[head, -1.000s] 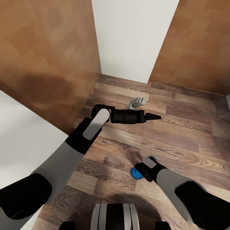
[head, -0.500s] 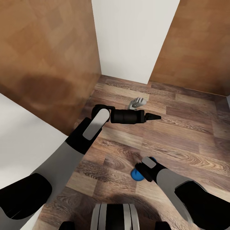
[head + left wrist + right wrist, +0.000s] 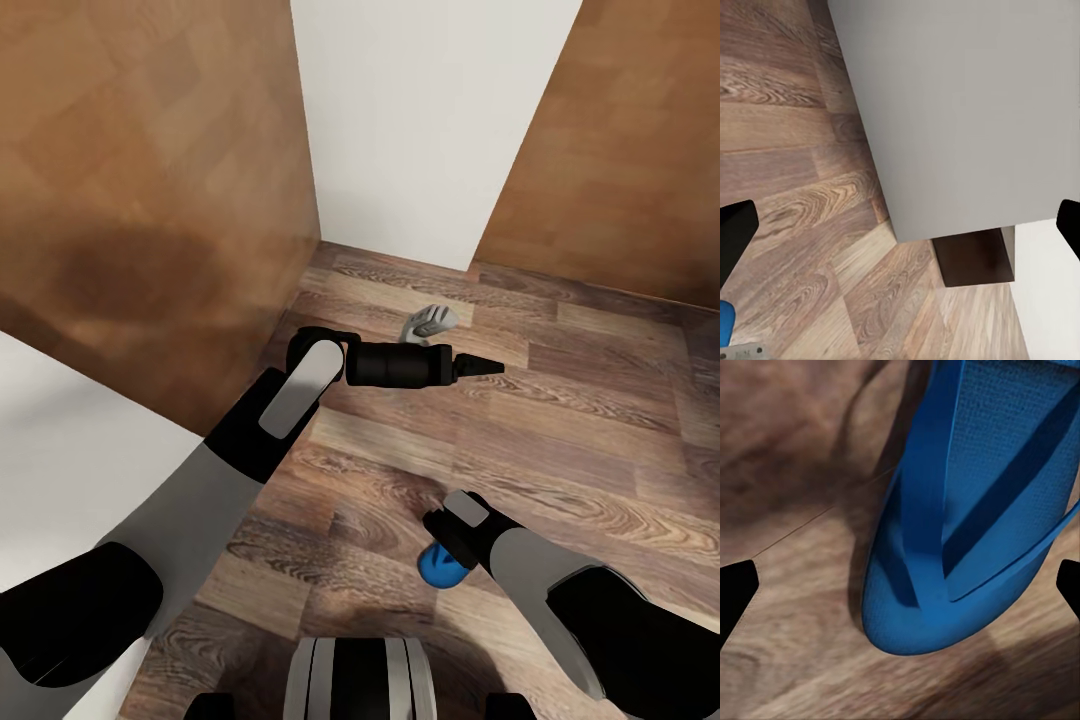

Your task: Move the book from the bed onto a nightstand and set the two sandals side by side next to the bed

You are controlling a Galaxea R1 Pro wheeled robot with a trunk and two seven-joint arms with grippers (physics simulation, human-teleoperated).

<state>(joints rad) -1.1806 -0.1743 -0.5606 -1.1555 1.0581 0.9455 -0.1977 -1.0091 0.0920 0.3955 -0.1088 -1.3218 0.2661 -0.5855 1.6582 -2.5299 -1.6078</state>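
One blue sandal (image 3: 438, 570) lies flat on the wood floor, partly under my right wrist (image 3: 462, 520). In the right wrist view the sandal (image 3: 982, 510) is very close, thong straps up. My right gripper (image 3: 900, 592) hangs open just over its rounded end, a black fingertip (image 3: 735, 589) well out at each side. My left gripper (image 3: 485, 369) reaches out level over the floor, and its wrist view shows it open (image 3: 900, 225) with nothing in it. The bed's off-white mattress (image 3: 70, 470) and brown wood frame (image 3: 150, 220) are on my left. The book is out of view.
A white wall (image 3: 420, 120) stands ahead, with a tall brown wood panel (image 3: 630, 150) to its right. A small grey and white part of my left arm shows beyond the left gripper. A dark brown leg (image 3: 971, 259) shows under a pale panel (image 3: 967, 112).
The whole head view has shifted a little, so the camera moved. The sandal now shows slightly more from under my right wrist. Both arms hold their pose.
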